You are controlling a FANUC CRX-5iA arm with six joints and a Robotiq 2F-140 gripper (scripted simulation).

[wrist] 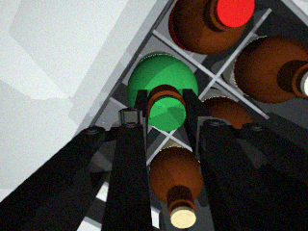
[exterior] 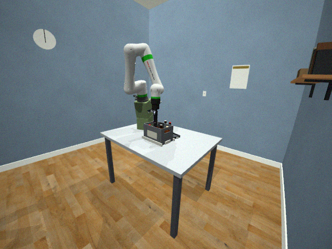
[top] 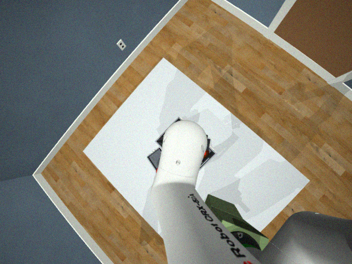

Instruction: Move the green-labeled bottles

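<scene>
We hold the neck of the glossy green-capped, green-bodied bottle (wrist: 166, 103) between the nearly closed black fingers, low in a slot at the edge of the dark grey gridded crate (exterior: 156, 133) near the surface's (exterior: 187, 150) middle. Releasing off-centre could catch the thin dividers and tilt the bottle; a sideways tug could shove the crate or knock the smooth, round-shouldered brown neighbours (wrist: 175, 175).

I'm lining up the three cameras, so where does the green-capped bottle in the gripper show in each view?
Top: not visible; the arm's white wrist housing covers it.
Exterior: too small to make out; it would sit under the gripper, at the crate's near-left end.
Wrist: centre, the green-capped bottle clamped at the neck, in a slot by the crate's wall.
Shared landmark: the crate.
</scene>
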